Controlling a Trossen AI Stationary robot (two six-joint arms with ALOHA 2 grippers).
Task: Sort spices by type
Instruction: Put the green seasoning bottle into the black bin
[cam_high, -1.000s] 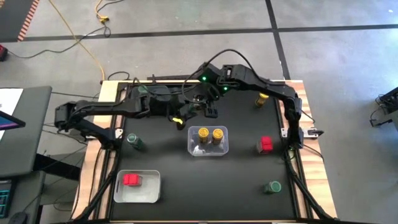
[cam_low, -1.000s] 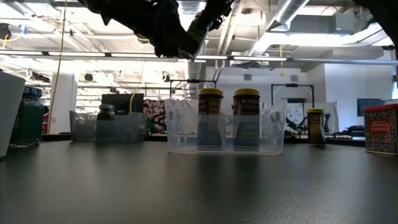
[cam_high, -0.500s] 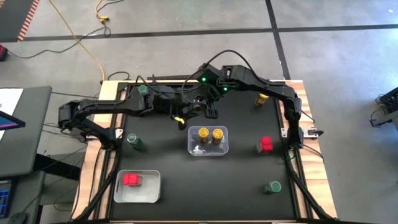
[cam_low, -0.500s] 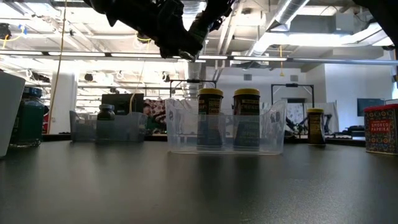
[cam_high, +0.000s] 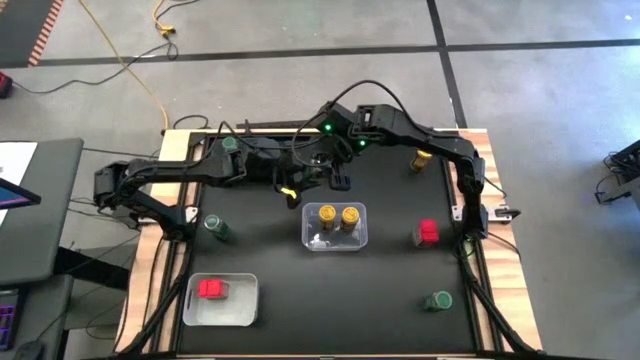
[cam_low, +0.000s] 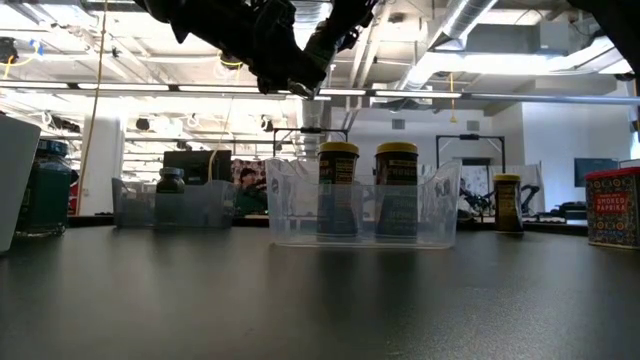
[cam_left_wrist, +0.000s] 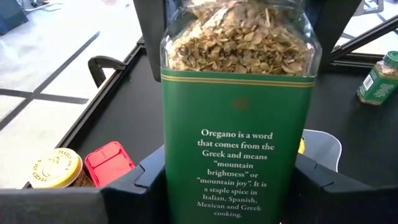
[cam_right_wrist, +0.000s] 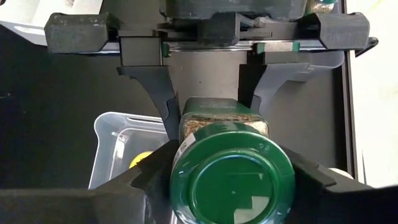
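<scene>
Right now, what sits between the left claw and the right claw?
One green-lidded oregano jar. The right wrist view shows the right claw and the left claw both clamped on it, above the table.

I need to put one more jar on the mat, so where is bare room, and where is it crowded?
Bare: the front middle of the mat, between the grey bin and the green-lidded jar, in front of the clear bin. Crowded: behind that bin, where left gripper and right gripper both hold the oregano jar.
</scene>
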